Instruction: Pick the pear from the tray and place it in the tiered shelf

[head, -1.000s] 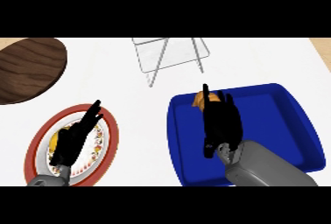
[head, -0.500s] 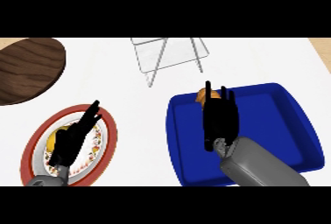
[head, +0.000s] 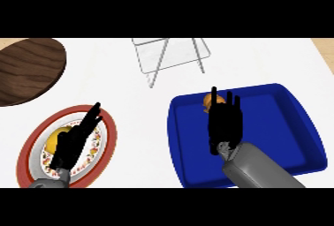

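Right hand over the blue tray, reaching at the pear

The right hand (head: 224, 121) has slid slightly toward the near edge of the blue tray (head: 294, 132) since a moment ago; its fingers are straight and open, one already reaching across the orange-brown pear (head: 211, 99), which lies partly under them at the tray's far end. The wire tiered shelf (head: 171, 55) stands farther off on the table (head: 130, 92). The left hand (head: 75, 141) rests open over the red-rimmed plate (head: 29, 148), unchanged.

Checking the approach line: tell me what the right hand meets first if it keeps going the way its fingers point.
Probably the pear: the right hand points up the blue tray, one finger already across it. Height above it is unclear. Beyond stands the wire shelf.
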Robot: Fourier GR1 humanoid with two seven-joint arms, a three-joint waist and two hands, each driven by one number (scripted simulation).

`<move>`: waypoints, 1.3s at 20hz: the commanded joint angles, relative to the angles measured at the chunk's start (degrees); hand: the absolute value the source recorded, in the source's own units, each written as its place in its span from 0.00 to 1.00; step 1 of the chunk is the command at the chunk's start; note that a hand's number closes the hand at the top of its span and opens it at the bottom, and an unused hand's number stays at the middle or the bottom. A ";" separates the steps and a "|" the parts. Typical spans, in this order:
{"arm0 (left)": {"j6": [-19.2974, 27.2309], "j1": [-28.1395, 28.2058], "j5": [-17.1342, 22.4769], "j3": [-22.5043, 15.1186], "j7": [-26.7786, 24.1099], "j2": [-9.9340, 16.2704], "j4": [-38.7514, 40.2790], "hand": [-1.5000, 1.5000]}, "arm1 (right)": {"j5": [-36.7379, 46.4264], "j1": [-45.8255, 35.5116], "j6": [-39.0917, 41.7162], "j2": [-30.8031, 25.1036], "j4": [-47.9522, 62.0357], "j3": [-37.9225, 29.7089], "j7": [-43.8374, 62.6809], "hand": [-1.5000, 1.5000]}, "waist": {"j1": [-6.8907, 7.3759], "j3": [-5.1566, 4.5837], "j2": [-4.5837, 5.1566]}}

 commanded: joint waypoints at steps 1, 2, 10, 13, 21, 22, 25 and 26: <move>-0.48 1.25 -0.21 0.95 0.74 0.20 0.57 0.50 | 1.83 3.25 4.72 -1.49 -3.08 -1.81 3.83 0.00 | -0.17 -0.20 0.13; 1.67 2.16 -1.63 -0.75 0.75 -2.12 0.52 0.50 | 2.26 -2.38 4.22 3.24 4.73 -3.68 3.56 0.00 | 0.41 -0.19 0.27; -0.87 -1.95 -1.08 1.74 4.51 -1.79 1.26 0.50 | 7.61 2.04 1.05 4.80 9.57 -6.57 -3.60 0.00 | 0.08 -0.18 0.27; -1.76 1.00 -2.29 1.58 -4.16 -2.45 6.94 0.50 | 9.13 2.30 1.34 7.52 10.67 -6.47 -2.80 1.00 | 0.03 -0.21 0.29; -2.36 2.54 -2.00 2.45 1.79 -1.32 -1.24 0.50 | 10.58 0.40 -1.62 4.81 14.25 -9.56 -15.08 1.00 | 0.40 -0.17 0.26; -1.71 -1.58 -2.82 2.54 1.32 -2.74 3.41 0.50 | 12.83 2.47 -5.25 7.30 15.38 -7.82 -13.63 1.00 | 0.12 -0.18 0.33; -1.00 1.39 -4.73 1.54 -0.50 -3.48 1.76 0.50 | 16.44 2.69 -6.19 5.97 13.83 -8.56 -13.83 1.00 | 0.12 -0.18 0.25; -2.95 0.73 -2.84 3.30 1.94 -1.90 1.76 0.50 | 17.05 2.94 -4.93 5.81 11.70 -8.70 -12.94 1.00 | 0.06 -0.18 0.22</move>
